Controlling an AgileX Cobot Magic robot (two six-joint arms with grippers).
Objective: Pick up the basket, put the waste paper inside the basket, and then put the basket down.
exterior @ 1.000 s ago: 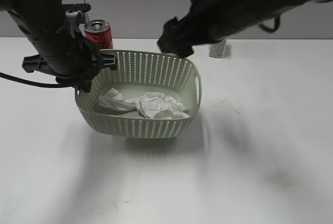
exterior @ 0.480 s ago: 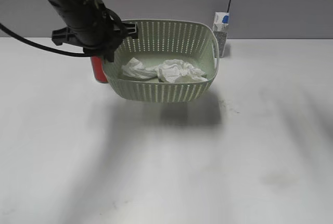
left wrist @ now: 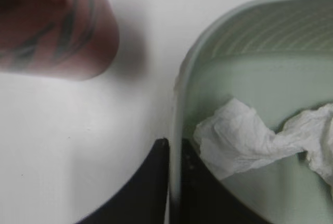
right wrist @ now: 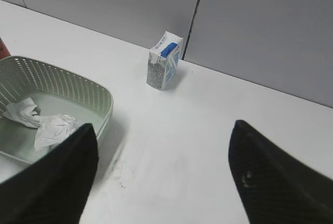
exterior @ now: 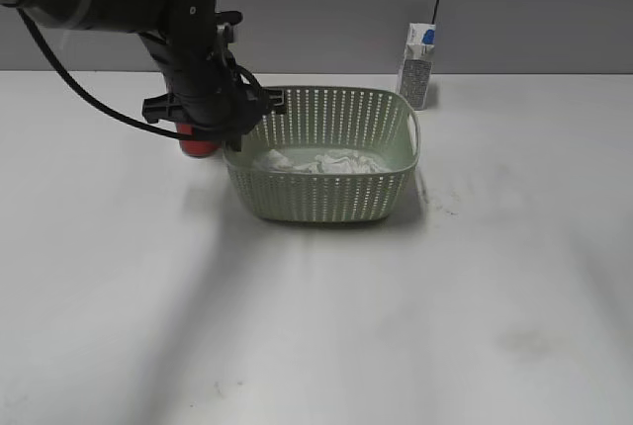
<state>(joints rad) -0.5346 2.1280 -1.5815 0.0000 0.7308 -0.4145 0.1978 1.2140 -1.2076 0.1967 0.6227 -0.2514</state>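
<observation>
Pale green rectangular plastic basket (exterior: 321,180) with slotted sides and rounded corners sits on the white bench (exterior: 396,326), centre of frame; crumpled white tissue-paper pieces (exterior: 321,161) lie inside. Left gripper (left wrist: 174,153) fingers are clamped on the basket's left rim wall. Right gripper (right wrist: 161,169) fingers are spread wide, holding nothing. Red can (exterior: 198,145) is behind the left arm; white-and-blue carton (exterior: 416,64) upper right, print unreadable. Grey wall behind.

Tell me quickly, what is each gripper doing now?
Left gripper: shut on the pale green slotted plastic basket rim.
Right gripper: open, holding nothing.
</observation>
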